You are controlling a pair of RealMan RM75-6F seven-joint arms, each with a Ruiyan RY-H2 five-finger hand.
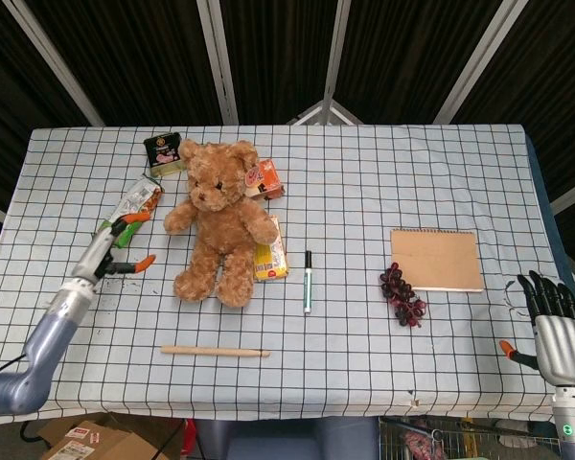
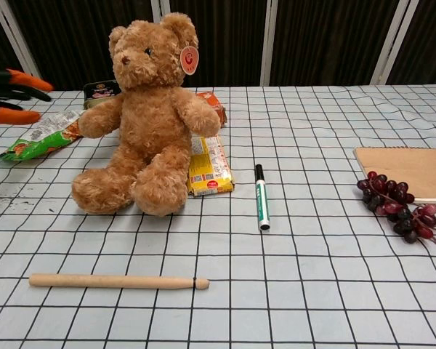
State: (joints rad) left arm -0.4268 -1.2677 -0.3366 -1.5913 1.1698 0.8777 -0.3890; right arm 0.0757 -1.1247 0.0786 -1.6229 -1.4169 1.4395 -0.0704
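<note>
Left hand (image 1: 113,245) hovers over the left side of the table (image 1: 383,172), orange-tipped fingers (image 2: 13,95) spread wide and nothing in them; in the chest view only those tips poke in at the left edge. The teddy bear (image 1: 220,225) sits upright on its own toward the rear left of the cloth, legs out front, its near paw well apart from that hand, so by the look of it the bear is set and standing free, with no grip on it anywhere. Between hand and bear, a little to the rear, lies the green snack packet (image 1: 134,205), flat and untouched, the nearest thing to the fingers. A dark tin (image 1: 163,151) sits behind the bear, and a yellow packet (image 1: 271,261) lies touching its side. The right hand (image 1: 556,331) hangs off the table's front right corner, fingers pointing level toward the rear and slightly apart, empty, far from the notebook (image 1: 436,259) and grapes (image 1: 402,294). Marker (image 1: 308,280) and wooden stick (image 1: 216,352) lie untouched
</note>
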